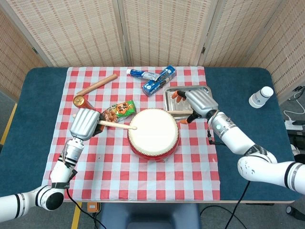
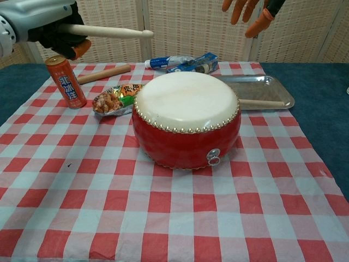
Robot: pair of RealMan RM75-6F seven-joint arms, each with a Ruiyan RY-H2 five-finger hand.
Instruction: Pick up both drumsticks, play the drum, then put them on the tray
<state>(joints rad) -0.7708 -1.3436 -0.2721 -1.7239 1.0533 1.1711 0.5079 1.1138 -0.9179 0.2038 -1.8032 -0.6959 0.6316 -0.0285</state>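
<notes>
Glossy red drum (image 2: 185,143) with matt pale skin, shiny metal tray (image 2: 272,90), bare wooden drumstick (image 2: 106,31), checked cloth (image 2: 109,207)

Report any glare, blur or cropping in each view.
Head view: even light, sharp, soft glare on the tray. Chest view: the right hand is cut by the top edge, the left hand by the left edge; the drum is sharp.

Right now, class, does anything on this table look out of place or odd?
Nothing is spilled or damaged. One drumstick lies in the tray, while the left hand holds the other drumstick above the drum. The right hand is empty.
</notes>
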